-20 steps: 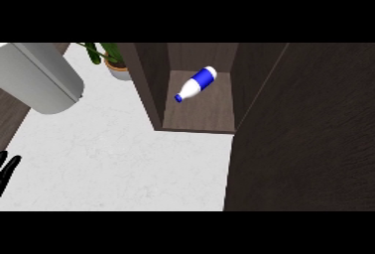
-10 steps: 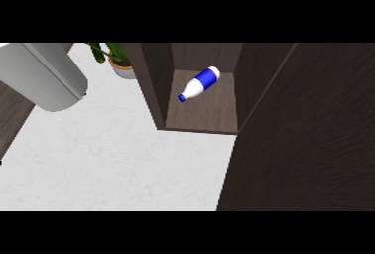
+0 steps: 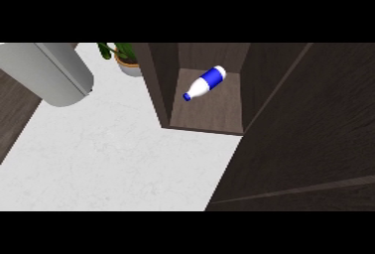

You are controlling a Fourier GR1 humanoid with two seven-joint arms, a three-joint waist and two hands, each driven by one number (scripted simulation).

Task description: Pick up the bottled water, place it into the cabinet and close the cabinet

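- The bottled water [image 3: 204, 84] lies on its side on the floor of the open cabinet [image 3: 207, 118], its blue cap end pointing toward the lower left and its white base toward the upper right.
- The bottle touches neither side wall of the compartment; its blue label band wraps the middle.
- Neither robot hand shows anywhere in the head view, so whether either one is released, clenched or grasping cannot be told, and places cannot be given from a robot hand.
- A large dark panel [image 3: 307, 134], which looks like the cabinet door, fills the right side and is cut off by the right and lower edges; its hinge side is hard to make out.
- The pale marbled tabletop [image 3: 117, 163] spreads left of and below the cabinet.
- A grey rounded object [image 3: 51, 72] sits at the upper left, cut off by the edges; what it is cannot be told.
- A potted plant [image 3: 124, 58] stands just left of the cabinet wall, its leaves clipped at the top.
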